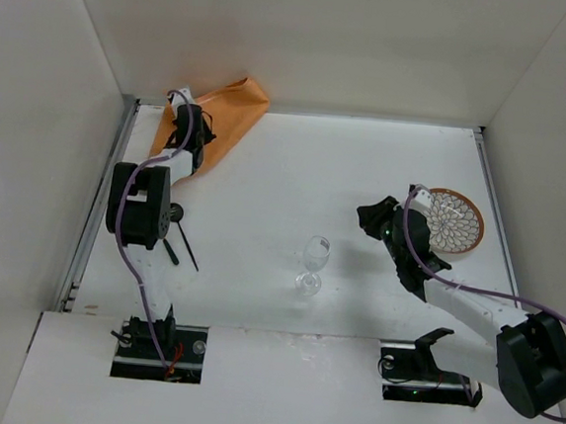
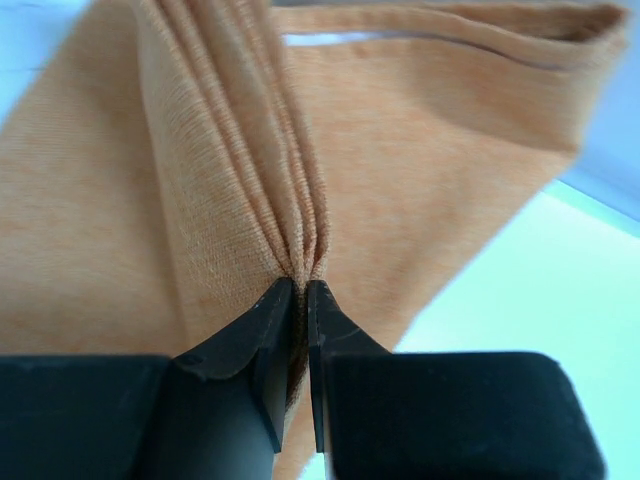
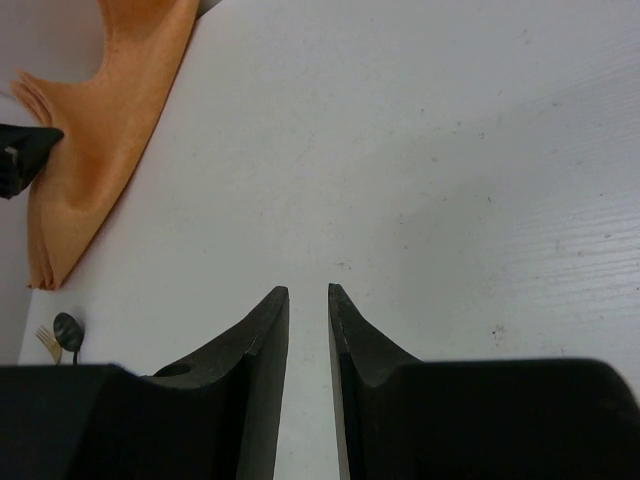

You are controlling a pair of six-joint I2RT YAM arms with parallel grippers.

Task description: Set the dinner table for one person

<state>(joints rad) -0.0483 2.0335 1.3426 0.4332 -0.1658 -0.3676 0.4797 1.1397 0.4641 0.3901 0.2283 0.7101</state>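
The dinner table (image 1: 296, 174) is a large white surface. My left gripper (image 1: 188, 116) is at its far left corner, shut on a bunched fold of the orange cloth mat (image 1: 227, 113); the wrist view shows the jaws (image 2: 298, 285) pinching the pleats of the cloth (image 2: 420, 150). A clear wine glass (image 1: 313, 264) stands upright at the middle front. A round patterned plate (image 1: 453, 220) lies at the right. My right gripper (image 1: 372, 218) is just left of the plate, its jaws (image 3: 308, 290) a narrow gap apart and empty over bare table.
Dark cutlery (image 1: 179, 243) lies by the left arm's elbow; a spoon and fork tip show in the right wrist view (image 3: 60, 335). Metal rails (image 1: 100, 206) run along the side edges. White walls close in the table.
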